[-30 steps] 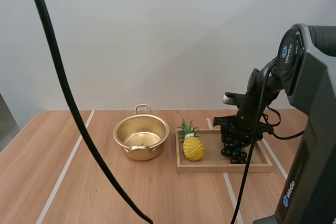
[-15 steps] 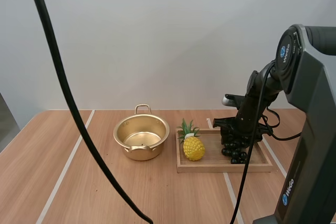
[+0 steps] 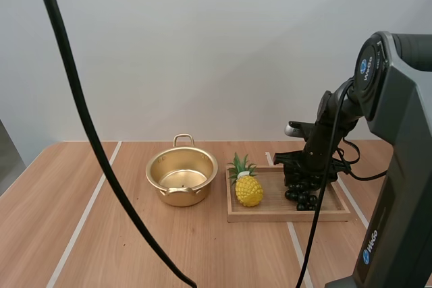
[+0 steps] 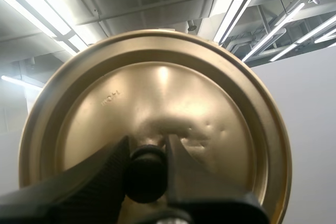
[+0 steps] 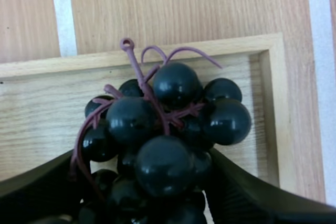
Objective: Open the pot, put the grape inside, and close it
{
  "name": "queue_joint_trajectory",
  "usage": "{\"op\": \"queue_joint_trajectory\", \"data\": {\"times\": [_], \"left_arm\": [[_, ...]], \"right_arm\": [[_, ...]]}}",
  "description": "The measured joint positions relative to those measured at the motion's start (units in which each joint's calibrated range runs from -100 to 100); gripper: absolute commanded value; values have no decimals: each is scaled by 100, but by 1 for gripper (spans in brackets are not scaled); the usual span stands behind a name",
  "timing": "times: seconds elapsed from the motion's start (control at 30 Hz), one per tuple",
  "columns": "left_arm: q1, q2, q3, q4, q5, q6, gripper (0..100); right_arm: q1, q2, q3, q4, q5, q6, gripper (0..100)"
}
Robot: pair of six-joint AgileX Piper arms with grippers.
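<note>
Over the wooden tray (image 3: 270, 212), the right end effector (image 5: 152, 182) is open around the grape bunch (image 5: 163, 129). Left end effector (image 4: 147, 150) grips the lid (image 4: 157, 87) by its knob (image 4: 145, 174). Pot (image 3: 182, 175) stands open on the worktop (image 3: 135, 247); insertion and closing remain.

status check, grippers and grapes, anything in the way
Left gripper shut on lid, held aloft. Right gripper open around grapes, low in wooden tray. Pineapple stands between grapes and open pot.

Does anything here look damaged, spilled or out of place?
Only the lid: small dents mark it beside the knob that the left gripper pinches. The pot, pineapple and grapes sit tidy, nothing spilled.
</note>
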State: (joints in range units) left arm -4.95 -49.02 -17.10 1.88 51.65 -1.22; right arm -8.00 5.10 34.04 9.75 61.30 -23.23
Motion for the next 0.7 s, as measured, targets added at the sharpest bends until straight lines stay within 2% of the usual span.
{"op": "queue_joint_trajectory", "data": {"times": [0.33, 0.4, 0.43, 0.47, 0.7], "left_arm": [[0, 0, 0, 0, 0, 0, 0], [0, 0, 0, 0, 0, 0, 0], [0, 0, 0, 0, 0, 0, 0], [0, 0, 0, 0, 0, 0, 0], [0, 0, 0, 0, 0, 0, 0]], "right_arm": [[0, 56, -11, -27, -25, -21, 100], [0, 56, -11, -27, -25, -21, 52], [0, 59, -11, -27, -25, -21, 18], [0, 71, -11, -27, -25, -21, 0], [0, 26, -11, -27, -39, -21, 0]]}}
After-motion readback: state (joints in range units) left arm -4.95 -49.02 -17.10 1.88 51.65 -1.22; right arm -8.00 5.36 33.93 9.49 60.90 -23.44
